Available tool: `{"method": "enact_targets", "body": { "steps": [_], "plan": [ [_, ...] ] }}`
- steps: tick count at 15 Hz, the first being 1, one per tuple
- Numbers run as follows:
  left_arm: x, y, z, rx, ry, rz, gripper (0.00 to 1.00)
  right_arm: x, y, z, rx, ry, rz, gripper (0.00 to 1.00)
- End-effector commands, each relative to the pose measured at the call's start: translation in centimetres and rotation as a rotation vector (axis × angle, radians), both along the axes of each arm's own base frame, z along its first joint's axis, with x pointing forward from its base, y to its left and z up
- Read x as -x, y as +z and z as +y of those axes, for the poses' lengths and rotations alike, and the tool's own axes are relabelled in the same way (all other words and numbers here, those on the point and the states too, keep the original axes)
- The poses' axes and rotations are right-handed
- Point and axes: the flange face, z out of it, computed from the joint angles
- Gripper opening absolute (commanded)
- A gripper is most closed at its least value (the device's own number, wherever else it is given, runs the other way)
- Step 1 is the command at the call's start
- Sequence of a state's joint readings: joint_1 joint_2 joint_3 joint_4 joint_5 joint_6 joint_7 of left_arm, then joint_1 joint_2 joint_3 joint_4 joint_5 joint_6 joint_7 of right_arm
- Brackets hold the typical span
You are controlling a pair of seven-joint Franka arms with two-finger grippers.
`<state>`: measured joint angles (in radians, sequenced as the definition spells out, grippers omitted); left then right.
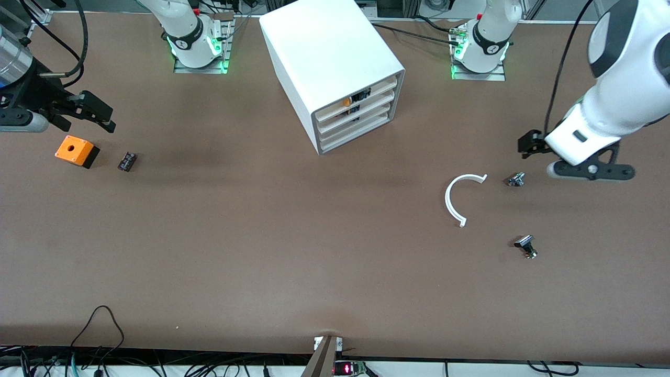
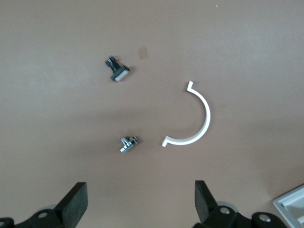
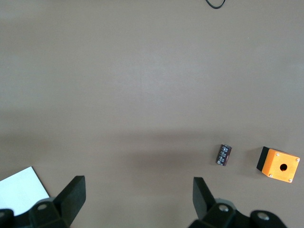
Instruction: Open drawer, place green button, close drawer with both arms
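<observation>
The white cabinet (image 1: 324, 57) stands at the middle of the table near the arms' bases. Its lowest drawer (image 1: 356, 134) sits flush and shut. The button (image 1: 525, 246), dark-capped with a black body, lies toward the left arm's end, nearer the front camera than the white arc; it also shows in the left wrist view (image 2: 118, 72). My left gripper (image 1: 529, 144) is open and empty, up over the table beside a small silver part (image 1: 516, 179), and shows in its wrist view (image 2: 141, 190). My right gripper (image 1: 97, 112) is open and empty above the orange box, and shows in its wrist view (image 3: 139, 187).
A white C-shaped arc (image 1: 456, 196) lies beside the silver part (image 2: 128, 144). An orange box with a hole (image 1: 76, 151) and a small dark cylinder (image 1: 127, 161) lie at the right arm's end. The upper drawers show orange and black parts (image 1: 352, 101).
</observation>
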<state>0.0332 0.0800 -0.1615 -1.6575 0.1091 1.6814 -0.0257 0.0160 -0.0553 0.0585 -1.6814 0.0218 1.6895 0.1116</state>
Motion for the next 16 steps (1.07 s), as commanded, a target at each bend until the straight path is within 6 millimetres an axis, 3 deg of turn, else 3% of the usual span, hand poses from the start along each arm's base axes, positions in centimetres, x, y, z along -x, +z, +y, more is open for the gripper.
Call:
{"method": "enact_targets", "body": {
  "steps": [1,2,5,16],
  "plan": [
    [1.6,-0.3,3.1,0.091,-0.012,-0.08,0.99,-0.4,0.5,0.1,0.005,0.01,-0.006,1.0],
    [1.4,0.0,3.6,0.099,0.001,-0.117,0.99,-0.4,0.5,0.0,0.007,0.01,-0.006,1.0],
    [2.4,1.7,2.6,0.085,-0.065,-0.165,0.99,-0.4,0.5,0.0,0.007,0.013,-0.003,1.0],
    [1.7,0.8,2.7,0.073,-0.08,-0.074,0.99,-0.4,0.5,0.0,0.007,0.009,-0.003,1.0]
  ]
}}
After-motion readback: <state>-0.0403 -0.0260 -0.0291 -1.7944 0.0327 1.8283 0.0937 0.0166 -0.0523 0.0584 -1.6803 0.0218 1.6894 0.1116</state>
